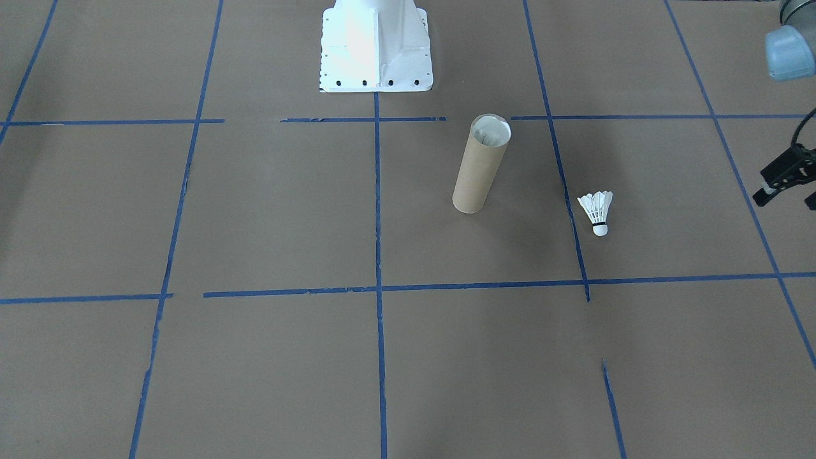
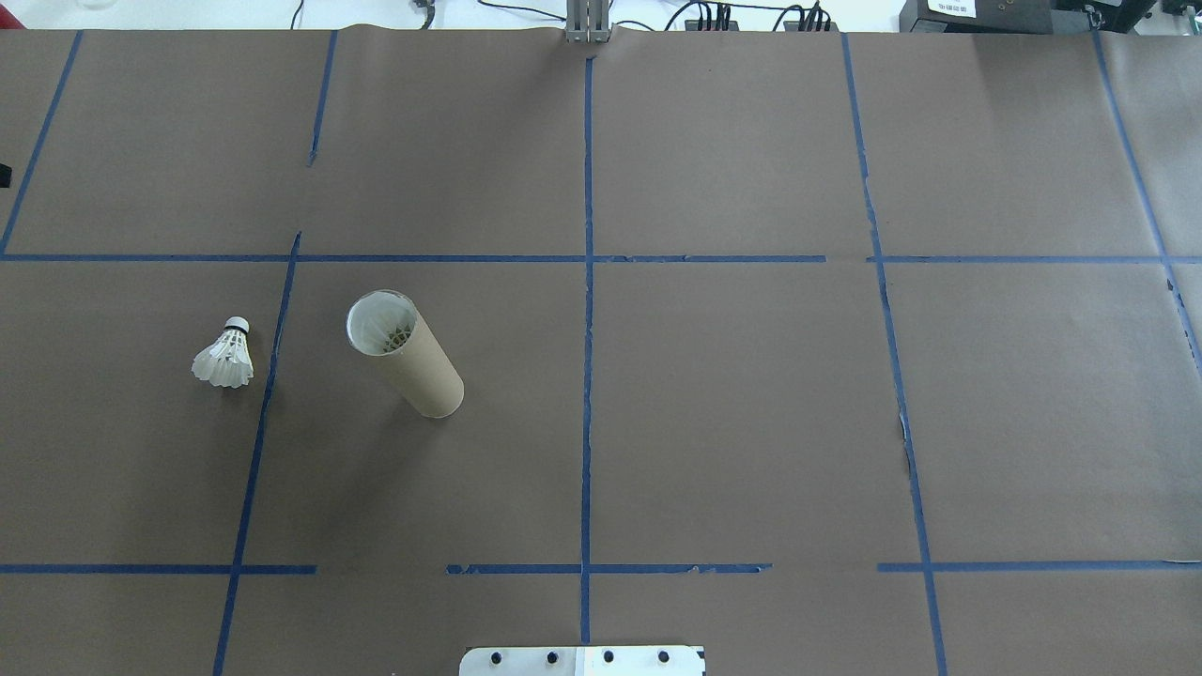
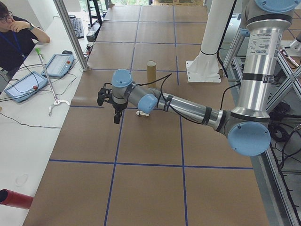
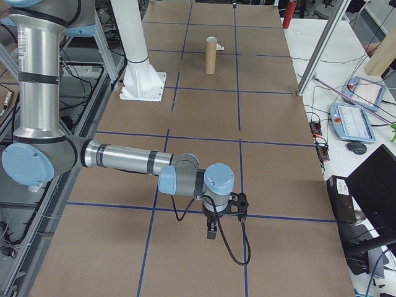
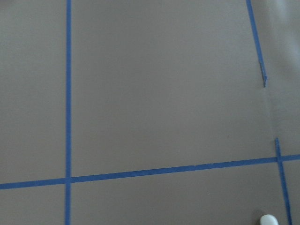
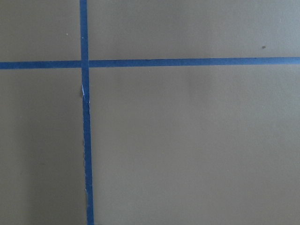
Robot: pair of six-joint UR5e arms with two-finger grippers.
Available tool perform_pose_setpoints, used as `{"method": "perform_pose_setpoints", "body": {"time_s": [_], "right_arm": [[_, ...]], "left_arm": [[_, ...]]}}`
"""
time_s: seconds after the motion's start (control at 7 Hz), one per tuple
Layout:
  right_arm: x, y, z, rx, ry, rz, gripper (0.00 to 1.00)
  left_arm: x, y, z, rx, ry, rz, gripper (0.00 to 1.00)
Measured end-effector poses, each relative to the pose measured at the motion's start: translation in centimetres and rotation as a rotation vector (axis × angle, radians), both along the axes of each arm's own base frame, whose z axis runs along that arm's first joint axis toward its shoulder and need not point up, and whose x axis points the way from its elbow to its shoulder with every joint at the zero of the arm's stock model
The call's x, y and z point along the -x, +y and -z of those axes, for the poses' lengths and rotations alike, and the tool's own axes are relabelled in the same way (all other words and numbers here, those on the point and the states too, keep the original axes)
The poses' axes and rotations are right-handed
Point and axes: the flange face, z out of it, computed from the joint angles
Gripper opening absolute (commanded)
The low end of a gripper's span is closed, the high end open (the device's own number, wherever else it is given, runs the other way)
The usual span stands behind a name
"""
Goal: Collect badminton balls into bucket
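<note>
No legible text or labels anywhere

bucket (image 1: 479, 167): matt brown cardboard, whitish inside
badminton ball (image 1: 597, 211): white feathers, smooth cork tip
table (image 1: 268, 210): matt brown paper, blue tape lines

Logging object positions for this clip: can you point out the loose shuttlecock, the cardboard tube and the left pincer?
shuttlecock (image 2: 225, 360), overhead exterior view, on the feather skirt.
cardboard tube (image 1: 478, 172), exterior front-facing view, on the middle of its brown wall.
left pincer (image 1: 787, 182), exterior front-facing view, between its black fingertips at the frame's edge.
</note>
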Motion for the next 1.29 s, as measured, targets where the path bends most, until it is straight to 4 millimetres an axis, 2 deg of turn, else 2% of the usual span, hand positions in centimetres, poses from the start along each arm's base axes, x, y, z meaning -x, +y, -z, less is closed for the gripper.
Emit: {"method": "perform_pose_setpoints", "body": {"time_s": [0.43, 0.86, 1.0, 1.29], "right_arm": [[0.0, 0.0, 0.0, -0.001, 0.0, 0.0, 1.0], [0.0, 0.0, 0.0, -0.001, 0.0, 0.0, 1.0], [0.0, 0.0, 0.0, -0.001, 0.0, 0.0, 1.0], [0.0, 0.0, 0.0, -0.001, 0.0, 0.0, 1.0]], "left_arm": [[-7.8, 6.2, -0.7, 0.209, 0.229, 0.249, 1.0], [-18.1, 11.5, 1.2, 0.495, 0.376, 0.499, 1.0], [-20.5, 12.9, 1.4, 0.571, 0.389, 0.56, 1.0], [-23.1, 14.5, 2.0, 0.695, 0.35, 0.653, 0.98]]}}
